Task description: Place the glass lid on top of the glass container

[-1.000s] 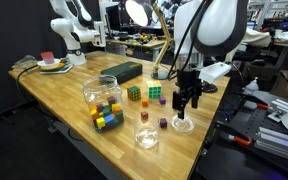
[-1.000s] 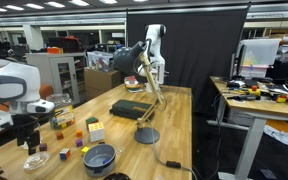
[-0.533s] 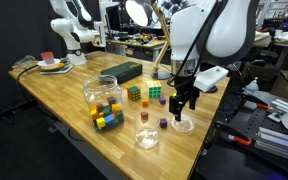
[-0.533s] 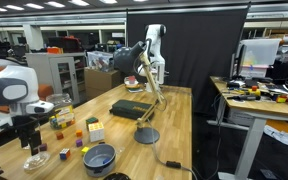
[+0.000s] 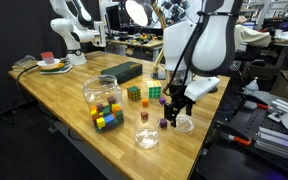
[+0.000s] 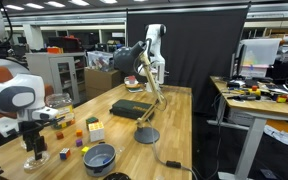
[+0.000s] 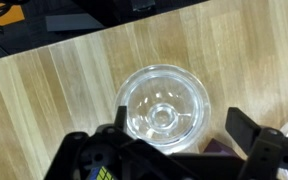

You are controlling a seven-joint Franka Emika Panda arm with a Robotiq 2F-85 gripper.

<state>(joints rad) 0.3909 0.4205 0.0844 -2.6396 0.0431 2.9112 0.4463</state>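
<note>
The glass lid (image 7: 164, 108) is a shallow clear disc lying flat on the wooden table, near its edge in an exterior view (image 5: 184, 124). It also shows below the gripper in the other exterior view (image 6: 34, 161). My gripper (image 5: 176, 110) hangs just above the lid, open and empty. In the wrist view its fingers (image 7: 254, 145) stand apart either side of the lid's near rim. The glass container (image 5: 146, 138), a short clear cup, stands upright on the table a short way from the lid, toward the front edge.
A big clear jar of coloured cubes (image 5: 102, 101) stands further in. Small cubes (image 5: 144, 115) lie between it and the lid, and a purple one (image 7: 219, 152) is beside the lid. A dark box (image 5: 122, 71), a blue bowl (image 6: 99, 157) and a dark disc (image 6: 146, 135) also sit on the table.
The gripper has come down and shifted slightly toward the jar side, closer over the lid. The lid and the container have not moved.
</note>
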